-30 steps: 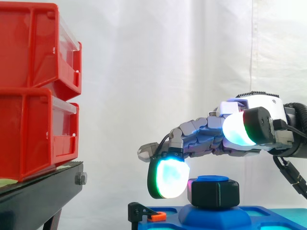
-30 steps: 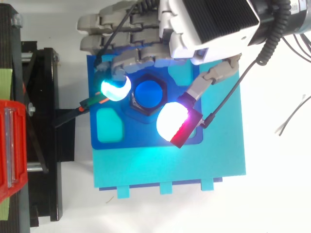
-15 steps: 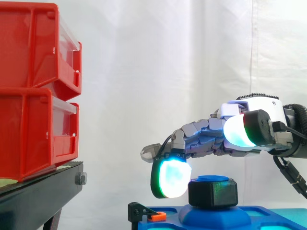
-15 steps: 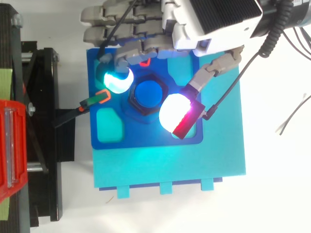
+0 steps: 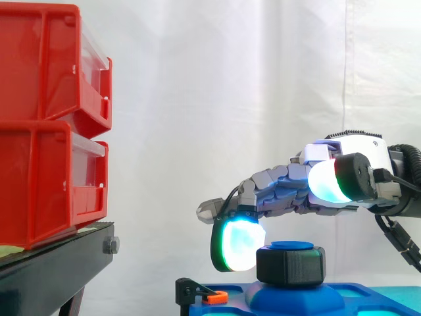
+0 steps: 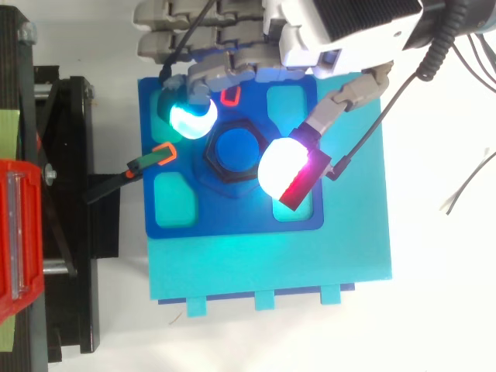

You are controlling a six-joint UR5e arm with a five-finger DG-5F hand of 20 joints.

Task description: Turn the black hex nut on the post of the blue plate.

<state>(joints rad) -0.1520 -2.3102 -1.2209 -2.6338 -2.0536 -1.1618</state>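
teal base (image 6: 271, 263) on the white table (image 6: 434, 310) lies nearest the side camera. red bins (image 5: 52, 125) on a black stand (image 5: 59, 263) sit off to the left. the blue plate (image 6: 232, 221) rests on the base.

next in: my hand (image 5: 355, 150), reaching in from the right. the thumb pad (image 6: 280, 164), white with a red flank, overlaps the right rim of the black hex nut (image 5: 291, 264) in the top view. the side view puts it well above the nut's top.

the nut sits low on the blue post (image 6: 236, 149) at mid-plate, axis vertical, cap just proud. an orange-tipped clip (image 6: 163, 153) lies to its left.

beyond, the cyan finger pad (image 6: 190, 120) is down at nut height, just beside the nut's far-left corner; contact not resolvable.

fingers apart, nothing clamped.

judgement: the nut lies below and between thumb and finger, but the finger alone can twist it about the vertical axis.

farthest: white curtain (image 5: 217, 85).
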